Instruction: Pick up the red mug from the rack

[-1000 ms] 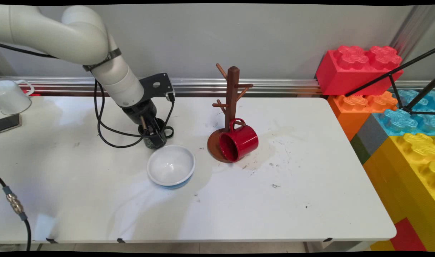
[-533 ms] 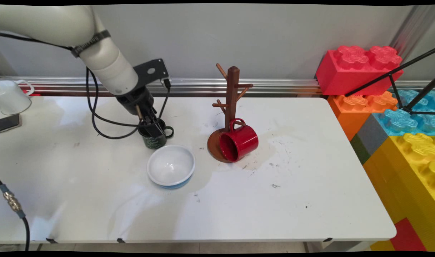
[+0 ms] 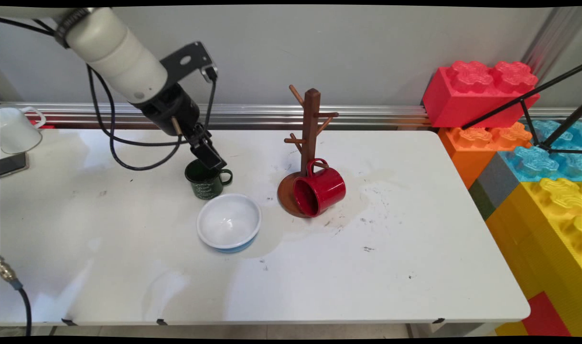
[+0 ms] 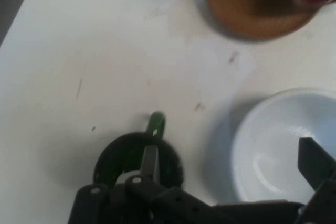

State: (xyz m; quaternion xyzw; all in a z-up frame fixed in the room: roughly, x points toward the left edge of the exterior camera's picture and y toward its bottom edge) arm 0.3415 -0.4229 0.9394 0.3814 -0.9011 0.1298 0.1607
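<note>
White bowl (image 3: 229,222) sits just in front of the green mug (image 3: 206,184), nearly touching. Mug stands upright on the table (image 3: 367,277), handle to its right. Likely enamelled metal: light, stiff, slick; rim or handle looks the best hold. Gripper (image 3: 210,156) hangs well above the mug and bowl, fingers spread, holding nothing. To the mug's right, a red mug (image 3: 319,190) lies against the mug tree (image 3: 311,124). Far rim hidden; lettering unreadable.
</note>
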